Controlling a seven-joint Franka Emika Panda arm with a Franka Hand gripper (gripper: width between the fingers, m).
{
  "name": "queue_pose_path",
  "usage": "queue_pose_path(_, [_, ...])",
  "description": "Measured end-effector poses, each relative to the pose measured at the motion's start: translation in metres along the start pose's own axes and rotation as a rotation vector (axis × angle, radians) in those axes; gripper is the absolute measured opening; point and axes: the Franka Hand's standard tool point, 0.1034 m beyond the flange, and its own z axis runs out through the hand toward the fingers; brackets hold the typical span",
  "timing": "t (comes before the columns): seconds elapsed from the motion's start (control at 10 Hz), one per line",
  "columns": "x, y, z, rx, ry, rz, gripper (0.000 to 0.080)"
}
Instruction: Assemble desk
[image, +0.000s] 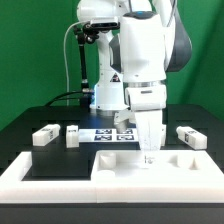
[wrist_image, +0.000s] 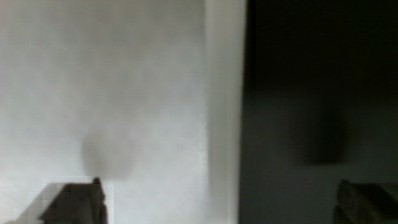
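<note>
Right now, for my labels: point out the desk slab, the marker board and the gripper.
desk slab (image: 115, 166), exterior view, bare top face.
marker board (image: 112, 136), exterior view, its tagged face.
gripper (image: 148, 155), exterior view, between its fingertips.

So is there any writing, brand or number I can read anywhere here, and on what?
No readable words or numbers.
Leg blocks and marker board: black-and-white square tags, patterns only.
Robot arm: small dark mark, too small to read.
Wrist view: blurred, no text.
</note>
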Motion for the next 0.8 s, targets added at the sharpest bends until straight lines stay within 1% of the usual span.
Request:
queue_pose_path(0.4, [0.000, 0.000, 0.000, 0.000, 0.000, 0.001, 0.0649])
queue_pose_path(0.5, [0.002, -0.001, -0.003, 0.016, -0.004, 0.056, 0.0649])
queue_pose_path(0.6, [0.009, 0.001, -0.017, 0.042, -0.019, 0.121, 0.0649])
queue_pose_path(0.7, [0.020, 0.001, -0.031, 0.043, -0.028, 0.163, 0.0649])
queue_pose_path(0.8, [0.035, -0.003, -0.040, 0.048, -0.037, 0.253, 0.0649])
